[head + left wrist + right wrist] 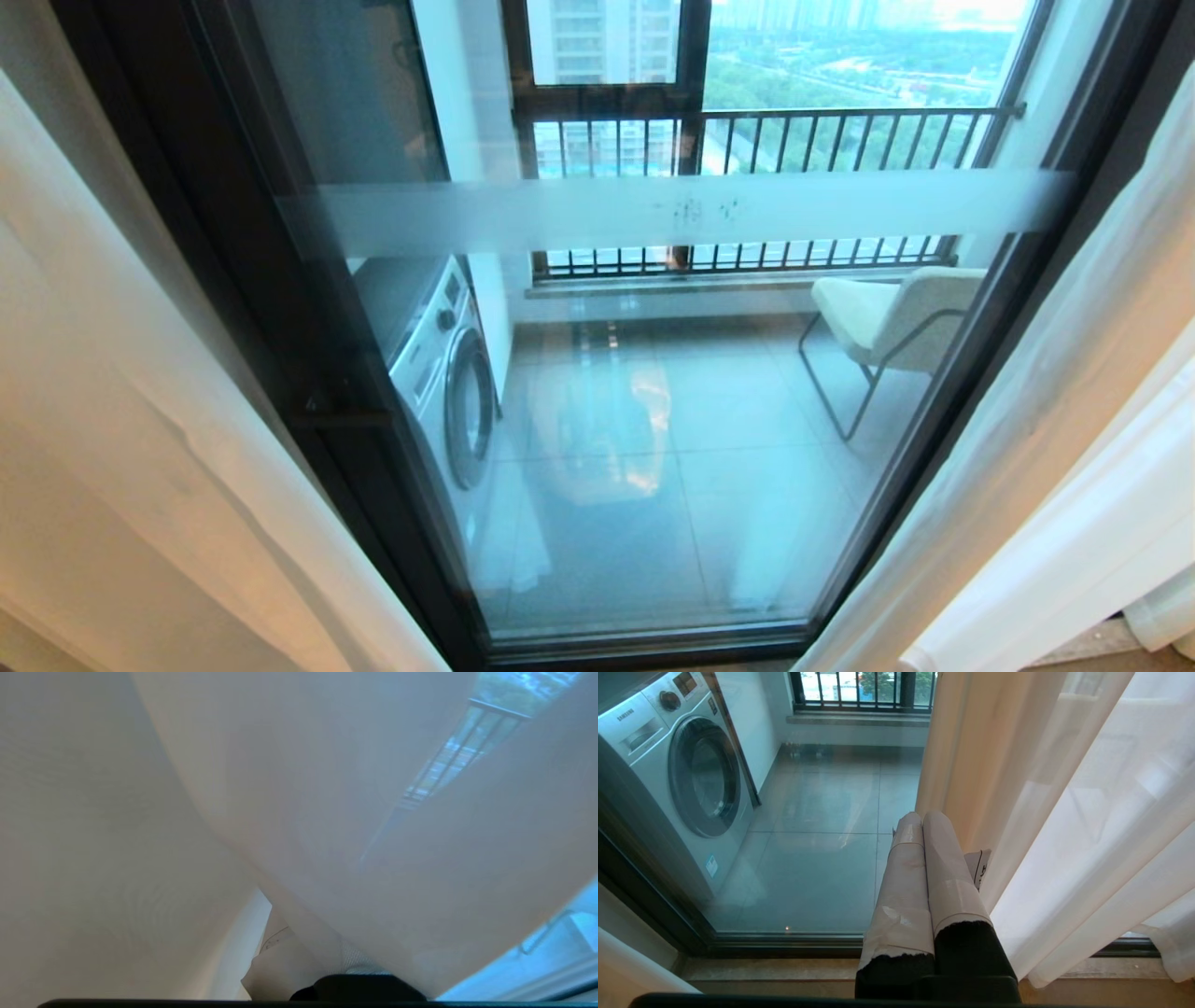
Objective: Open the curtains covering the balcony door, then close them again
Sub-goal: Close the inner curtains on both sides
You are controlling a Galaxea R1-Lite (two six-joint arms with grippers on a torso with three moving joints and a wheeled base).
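Nearest the robot, the sheer curtains (140, 392) hang parted to either side, the left panel slanting across the lower left of the head view and the right panel (1055, 420) across the lower right. Between them the balcony door (653, 420) stands uncovered: dark frame, glass, and a frosted band (691, 210) running across it.

Through the glass lie a grey tiled floor (709, 448), a washing machine (448, 383) on the left, a pale chair (892, 322) on the right, and beyond these a black-barred railing (840, 140) with buildings and trees farther off.

Neither arm appears in the head view. The right wrist view shows the right gripper (922, 821) with its taped fingers pressed together and holding nothing, just beside the right curtain panel, above a stone sill (784, 968). That view alone shows the maker's name on the machine.

The left wrist view is almost filled with curtain fabric (299, 788). The left gripper (348, 970) is mostly hidden; its fingers are closed, with fabric bunched at them.
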